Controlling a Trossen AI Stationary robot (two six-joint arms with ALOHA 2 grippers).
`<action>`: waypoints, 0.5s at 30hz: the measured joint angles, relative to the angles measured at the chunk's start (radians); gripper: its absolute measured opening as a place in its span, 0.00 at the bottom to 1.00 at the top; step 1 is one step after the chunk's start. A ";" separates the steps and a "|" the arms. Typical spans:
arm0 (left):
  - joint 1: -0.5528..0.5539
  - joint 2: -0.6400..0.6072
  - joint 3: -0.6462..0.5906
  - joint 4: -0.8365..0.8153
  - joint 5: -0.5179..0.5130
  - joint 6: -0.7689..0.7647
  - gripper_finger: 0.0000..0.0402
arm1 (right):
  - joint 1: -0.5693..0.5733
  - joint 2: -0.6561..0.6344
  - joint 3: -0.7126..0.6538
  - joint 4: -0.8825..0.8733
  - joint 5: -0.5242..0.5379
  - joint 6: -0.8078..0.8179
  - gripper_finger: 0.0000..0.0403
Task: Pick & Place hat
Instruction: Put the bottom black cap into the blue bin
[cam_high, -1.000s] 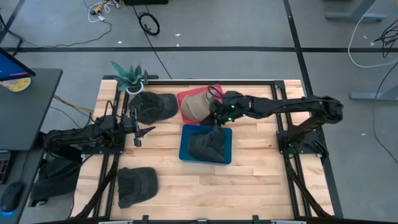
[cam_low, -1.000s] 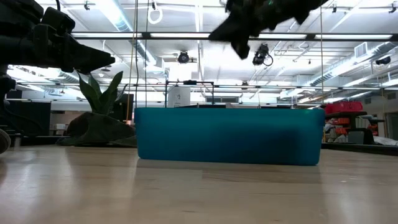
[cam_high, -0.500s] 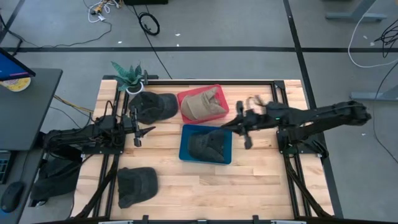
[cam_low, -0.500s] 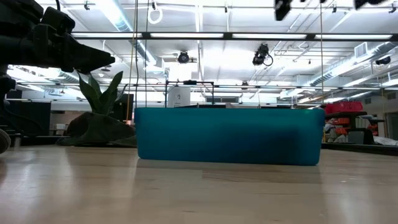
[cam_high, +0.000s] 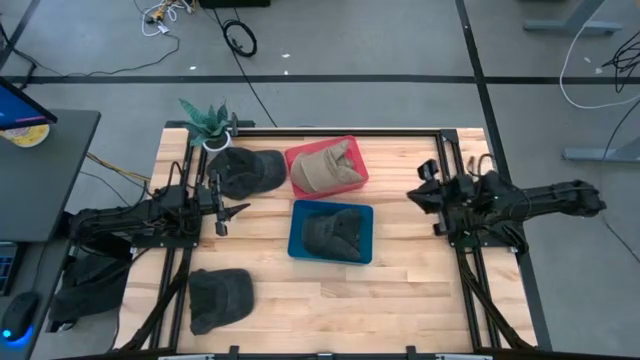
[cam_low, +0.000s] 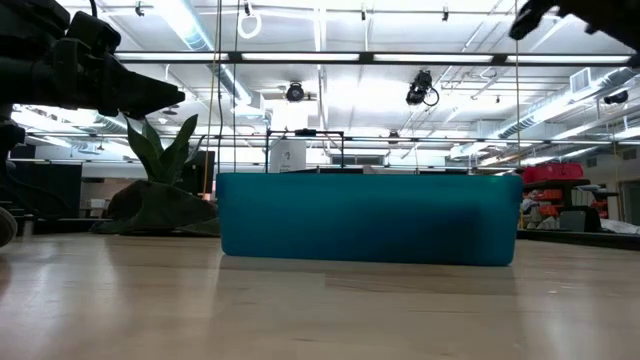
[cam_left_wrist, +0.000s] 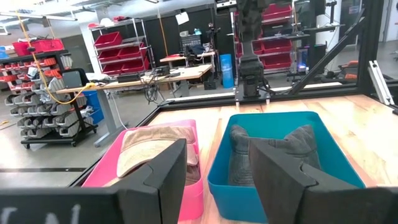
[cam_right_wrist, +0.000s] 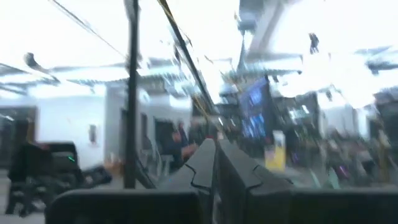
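right tool (cam_high: 424, 192) closing empty at table (cam_high: 400, 290) edge; left tool (cam_high: 222, 209) waiting partly open; risking hat (cam_high: 219, 297) getting left unplaced.

A dark grey hat (cam_high: 333, 236) lies in the blue plastic bin (cam_high: 298, 245), midway between both arms' fingers; the tan hat (cam_high: 322, 170) in the pink bin (cam_high: 356, 181) sits behind.

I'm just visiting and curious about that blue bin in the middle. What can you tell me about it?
The blue bin is a shallow rectangular tub, plastic by its look, with smooth walls and rounded corners. It rests flat on the wooden table, near the middle, just in front of the red bin. A crumpled dark grey hat lies inside, filling most of it. Neither end effector touches it.
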 joint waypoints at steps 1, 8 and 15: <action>0.000 0.000 0.000 0.000 0.000 0.000 0.44 | 0.000 -0.025 -0.024 0.030 -0.017 -0.002 0.06; 0.000 0.000 0.000 0.000 0.000 0.000 0.44 | -0.003 -0.181 -0.135 0.127 -0.031 -0.002 0.06; 0.000 0.000 0.000 0.000 0.000 0.000 0.44 | -0.011 -0.342 -0.138 -0.017 -0.032 -0.022 0.06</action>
